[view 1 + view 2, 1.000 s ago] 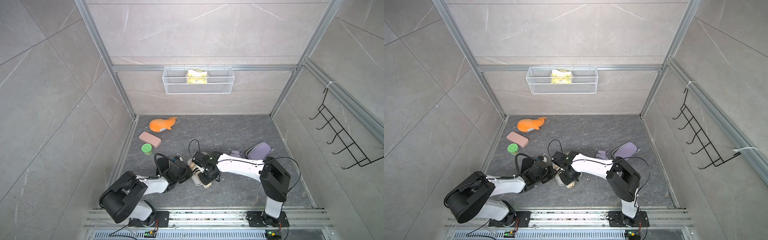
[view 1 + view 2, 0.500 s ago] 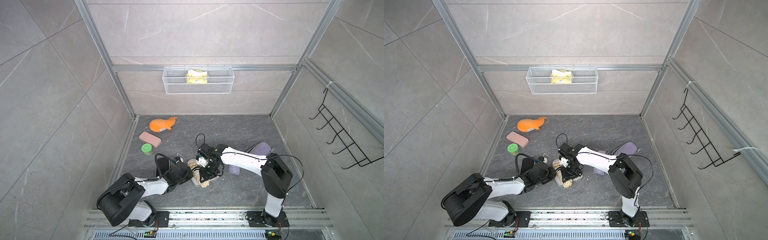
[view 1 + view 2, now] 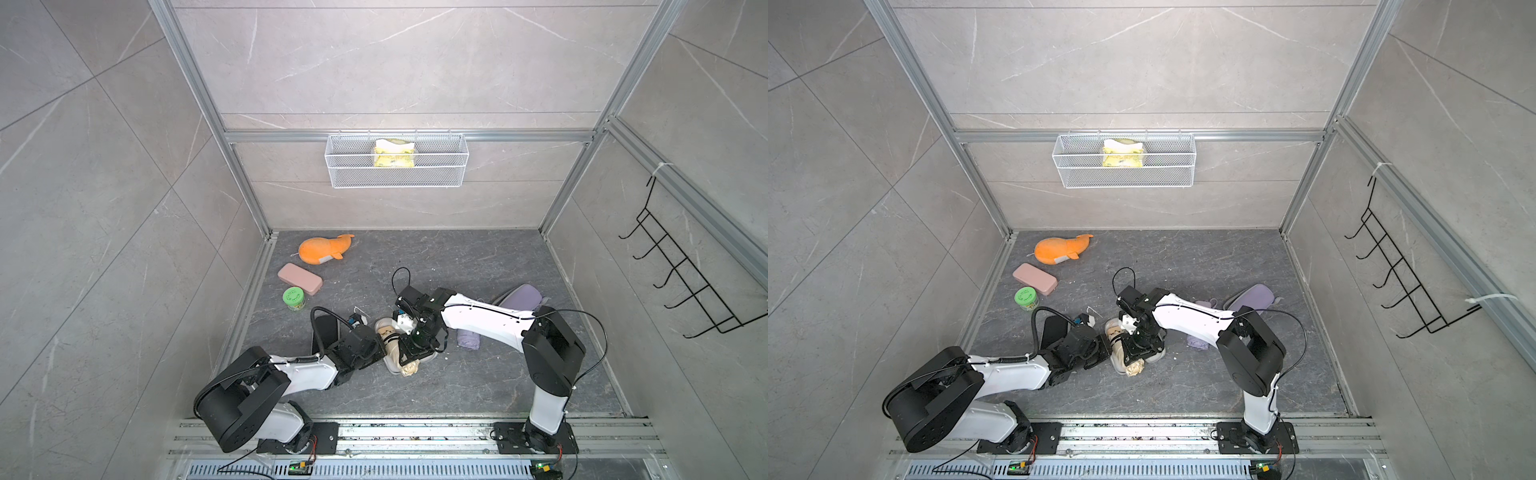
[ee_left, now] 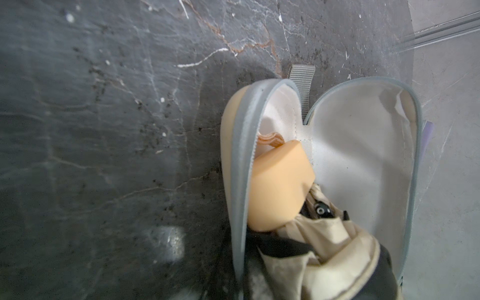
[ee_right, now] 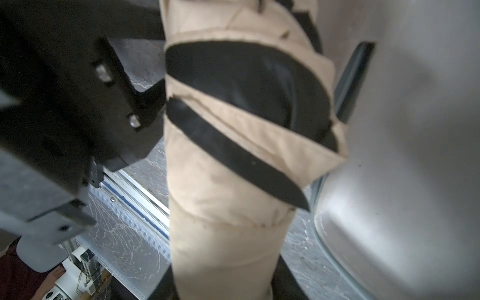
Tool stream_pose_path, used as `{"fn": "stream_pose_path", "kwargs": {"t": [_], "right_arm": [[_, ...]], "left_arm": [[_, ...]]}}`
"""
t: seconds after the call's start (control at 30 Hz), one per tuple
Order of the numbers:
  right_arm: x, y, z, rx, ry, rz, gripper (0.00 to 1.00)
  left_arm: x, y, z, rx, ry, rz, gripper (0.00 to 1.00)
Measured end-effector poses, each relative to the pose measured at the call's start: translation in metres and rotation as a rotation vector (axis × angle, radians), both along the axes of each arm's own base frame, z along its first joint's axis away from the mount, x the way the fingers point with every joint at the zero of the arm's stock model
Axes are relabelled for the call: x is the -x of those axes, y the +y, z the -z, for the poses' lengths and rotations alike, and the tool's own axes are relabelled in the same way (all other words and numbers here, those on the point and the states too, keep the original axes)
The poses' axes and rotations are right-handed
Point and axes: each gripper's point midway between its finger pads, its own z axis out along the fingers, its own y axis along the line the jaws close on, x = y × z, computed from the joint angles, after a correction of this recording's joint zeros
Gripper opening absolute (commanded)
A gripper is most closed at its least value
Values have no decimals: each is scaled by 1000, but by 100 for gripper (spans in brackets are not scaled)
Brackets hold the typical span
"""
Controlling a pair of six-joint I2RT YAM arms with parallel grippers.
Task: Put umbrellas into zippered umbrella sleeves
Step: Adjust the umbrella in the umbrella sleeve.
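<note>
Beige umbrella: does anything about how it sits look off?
Yes. The beige umbrella lies slantwise in the open cream sleeve: its handle stops short of the far end, and its canopy end pokes out past the rim.

The left arm lies low and stretches forward, with its wrist near the middle. Its jaws are closed tight. The right arm stands up from its base, bends at the elbow and reaches across toward the left arm. Its wrist points down. Its jaws are partway apart and squeeze the beige umbrella from both sides. The two wrists are just beside each other.
</note>
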Motion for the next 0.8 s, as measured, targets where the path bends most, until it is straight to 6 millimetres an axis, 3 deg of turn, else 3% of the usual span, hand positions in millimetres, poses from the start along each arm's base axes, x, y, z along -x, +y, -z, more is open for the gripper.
{"fn": "stream_pose_path", "kwargs": {"t": [0.8], "right_arm": [[-7,22,11,-32,131,52,11]], "left_arm": [[-5,9,2,-48,-30,-30,0]]}}
